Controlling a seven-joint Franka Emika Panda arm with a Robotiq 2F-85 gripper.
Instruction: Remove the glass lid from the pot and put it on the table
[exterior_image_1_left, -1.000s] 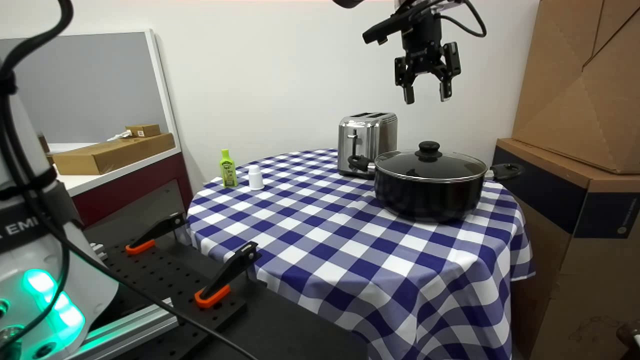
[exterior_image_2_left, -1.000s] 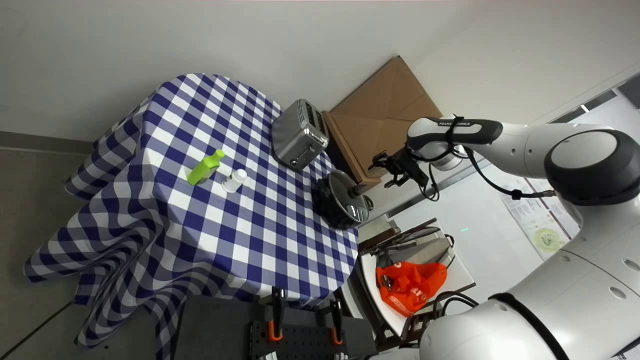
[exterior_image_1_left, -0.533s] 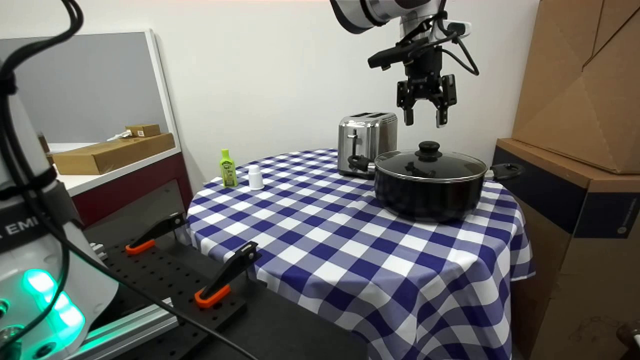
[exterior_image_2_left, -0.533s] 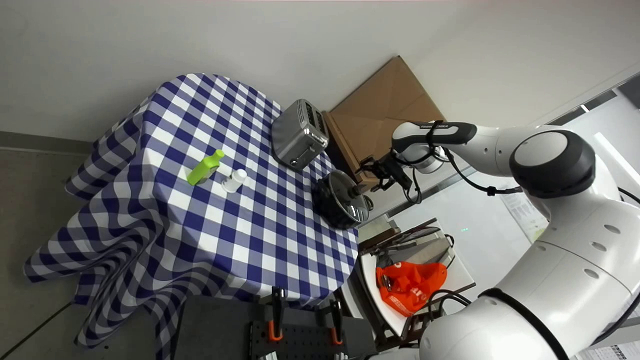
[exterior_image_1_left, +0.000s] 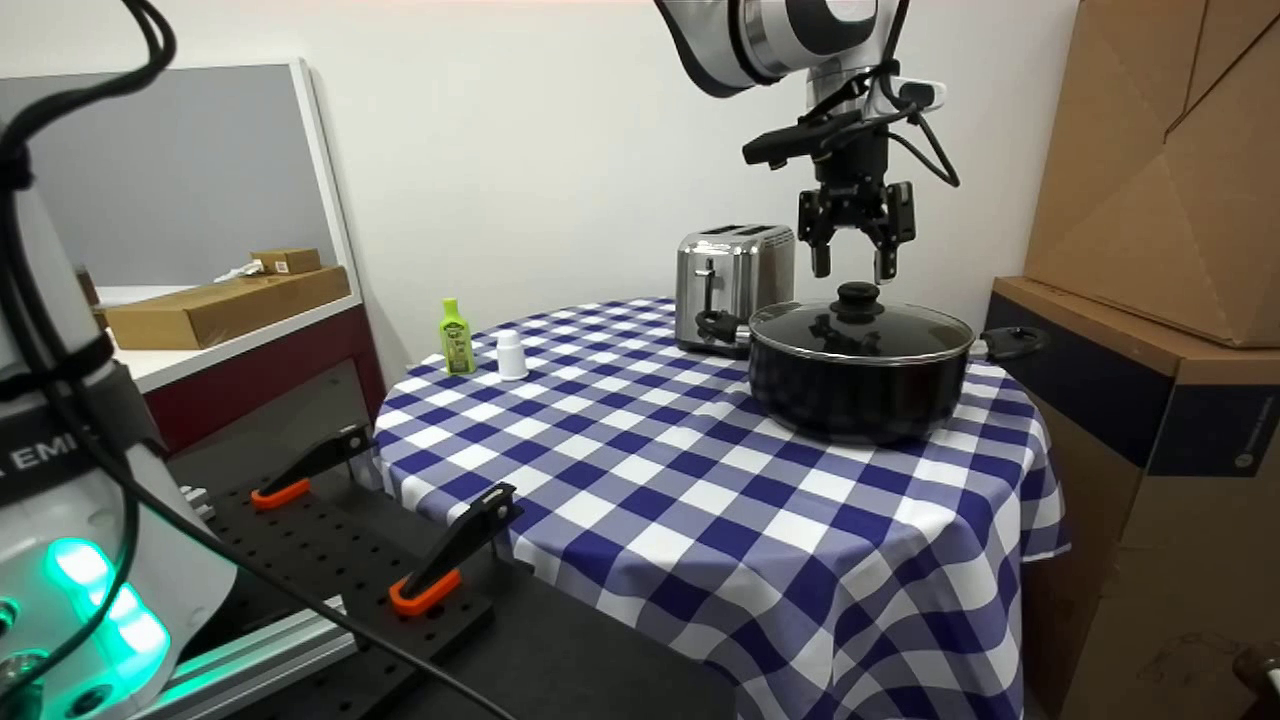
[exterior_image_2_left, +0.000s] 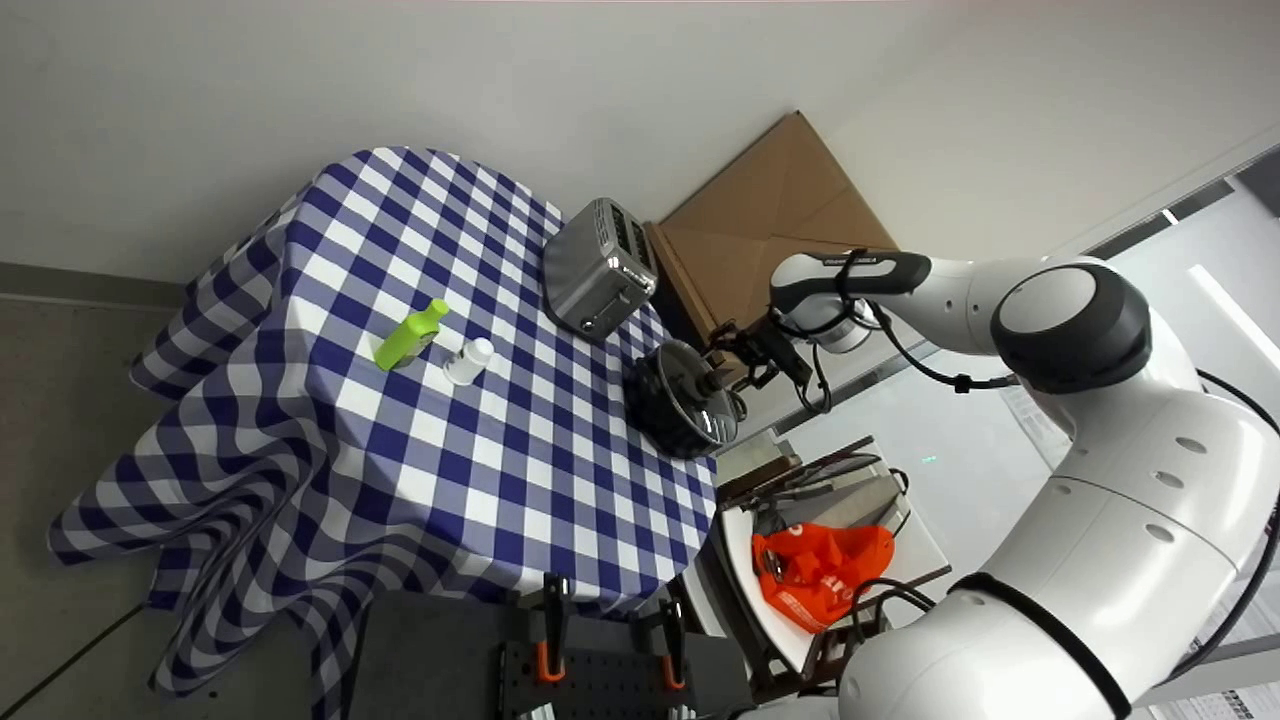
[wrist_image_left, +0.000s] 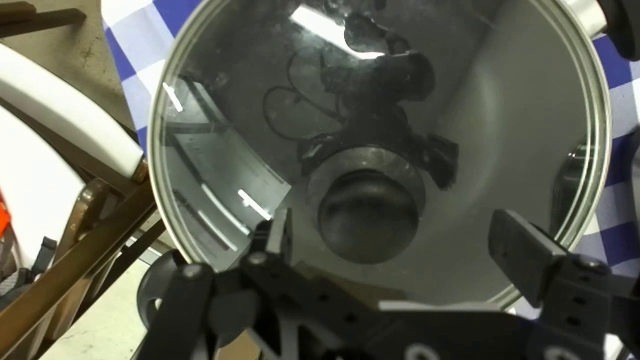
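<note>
Wrist view: a round, clear glass lid (wrist_image_left: 470, 150) with a pale metal rim (wrist_image_left: 156, 135) lies beneath the black two-finger gripper (exterior_image_1_left: 853, 268) I operate from a distance, its fingers (wrist_image_left: 517, 250) spread apart and released. Seen from above, the lid's rounded black knob (wrist_image_left: 367, 220) falls between those fingers; in an exterior view, I see their tips hang just above it. The lid sits in place on a wide, round black pot (exterior_image_1_left: 860, 405), whose black looped handles (exterior_image_1_left: 1015, 343) jut from opposite sides, and the glass carries a dark reflection of the gripper. The pot stands near the edge of a table (exterior_image_1_left: 610, 460) draped in blue-and-white checked cloth (exterior_image_2_left: 470, 480), close to a shiny silver two-slot toaster (exterior_image_1_left: 745, 300). Well apart from the pot, a slim lime-green bottle (exterior_image_1_left: 457, 340) and a small white container (exterior_image_1_left: 511, 358) stand upright, side by side, in both exterior views. My white robot arm (exterior_image_2_left: 965, 300), marked with black bands, extends over the pot, while large brown cardboard boxes (exterior_image_1_left: 1150, 150) rise beside the table. Two black clamps (exterior_image_1_left: 460, 543) with orange ends show in both exterior views on a dark perforated plate (exterior_image_1_left: 320, 530) next to the table.
</note>
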